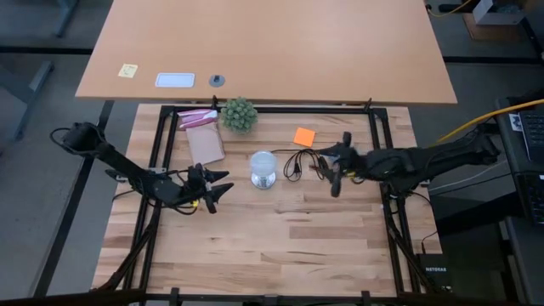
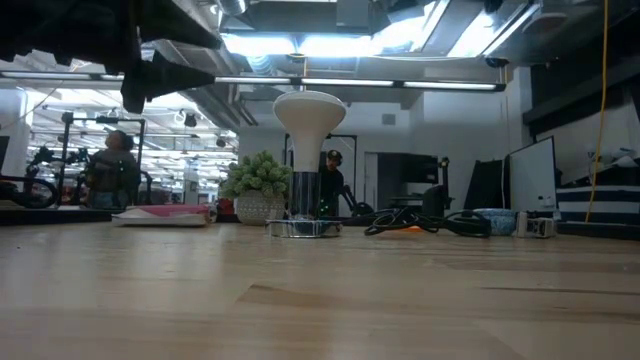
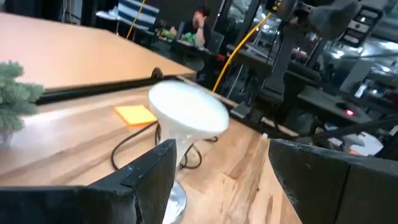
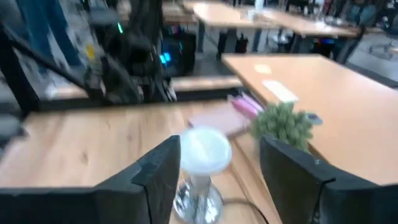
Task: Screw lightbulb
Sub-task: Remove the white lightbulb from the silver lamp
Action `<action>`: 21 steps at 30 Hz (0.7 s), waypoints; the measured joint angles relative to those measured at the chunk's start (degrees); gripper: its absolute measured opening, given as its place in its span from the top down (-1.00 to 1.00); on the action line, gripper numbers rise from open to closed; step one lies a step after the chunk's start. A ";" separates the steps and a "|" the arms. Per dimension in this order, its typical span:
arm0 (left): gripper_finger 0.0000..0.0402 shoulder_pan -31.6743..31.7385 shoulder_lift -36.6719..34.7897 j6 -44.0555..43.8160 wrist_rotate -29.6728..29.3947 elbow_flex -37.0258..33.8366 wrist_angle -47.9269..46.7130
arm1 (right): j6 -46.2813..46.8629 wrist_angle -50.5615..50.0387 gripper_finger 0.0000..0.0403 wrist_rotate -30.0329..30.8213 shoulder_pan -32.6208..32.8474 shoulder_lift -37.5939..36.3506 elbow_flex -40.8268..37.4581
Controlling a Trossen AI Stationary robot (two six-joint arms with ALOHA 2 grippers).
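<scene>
1. The small frosted white globe-shaped lightbulb point(image 1: 263, 161) is standing upright, its silvery neck seated in a round silver socket disc point(image 2: 303, 228) near the middle of the pale wooden slatted table point(image 1: 255, 246).
2. The right gripper point(image 1: 335, 173) is hovering to the bulb's right, apart from it, with its two dark fingers point(image 4: 163, 167) standing spread and holding nothing; in the right wrist view the bulb is showing between them, farther off.
3. The left gripper point(image 1: 223, 186) is waiting to the bulb's left, near it but not touching, its fingers point(image 3: 152, 168) also standing wide apart and empty.
4. A thin black cord point(image 1: 297, 161) is trailing from the socket disc toward the right gripper, curling on the table.
5. A spiky green ball plant point(image 1: 239, 114) is sitting behind the bulb, toward the table's far edge.
6. A pink packet point(image 1: 197, 118) is lying beside the plant, above a flat brown card point(image 1: 206, 144).
7. An orange sticky note point(image 1: 304, 136) is lying behind the cord.
</scene>
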 joint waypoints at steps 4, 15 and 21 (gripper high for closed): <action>-0.23 0.03 0.00 -3.09 -0.02 -0.02 -2.41 | -0.15 -2.36 -0.12 0.79 0.00 5.10 -0.02; -0.23 3.89 0.01 -5.55 -0.01 -0.02 -2.99 | -8.66 -3.56 -0.13 8.71 0.00 1.20 -0.02; -0.23 7.21 3.79 -6.92 -0.01 0.00 -2.38 | -5.49 -5.21 -0.13 3.60 -3.04 -6.86 -4.00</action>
